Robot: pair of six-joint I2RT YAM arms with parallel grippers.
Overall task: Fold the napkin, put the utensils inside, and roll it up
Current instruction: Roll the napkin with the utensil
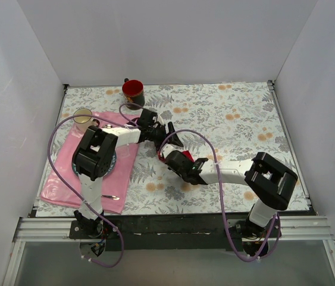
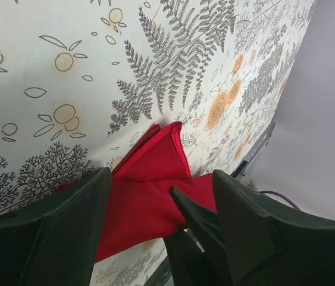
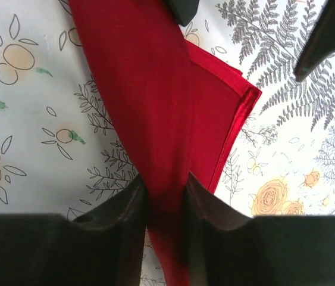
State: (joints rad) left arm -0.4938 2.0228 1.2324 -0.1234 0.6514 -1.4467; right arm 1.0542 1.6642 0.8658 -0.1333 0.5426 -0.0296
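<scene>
The red napkin (image 1: 185, 157) lies bunched and partly folded on the floral tablecloth at mid-table. In the right wrist view a thick fold of the napkin (image 3: 155, 89) runs down between my right gripper's (image 3: 166, 185) fingers, which are shut on it. My left gripper (image 2: 161, 179) hangs just above the napkin (image 2: 149, 179) with its fingers wide apart and nothing pinched; one black finger of the right gripper pokes in between them. Seen from above, the left gripper (image 1: 173, 138) and the right gripper (image 1: 178, 159) meet tip to tip over the cloth. The gold utensils are out of view.
A pink placemat (image 1: 66, 173) lies at the left under the left arm, with a plate (image 1: 115, 162) mostly hidden and a slim piece of cutlery (image 1: 111, 196) near its front edge. A cream cup (image 1: 83, 118) and a red mug (image 1: 133, 90) stand at the back left.
</scene>
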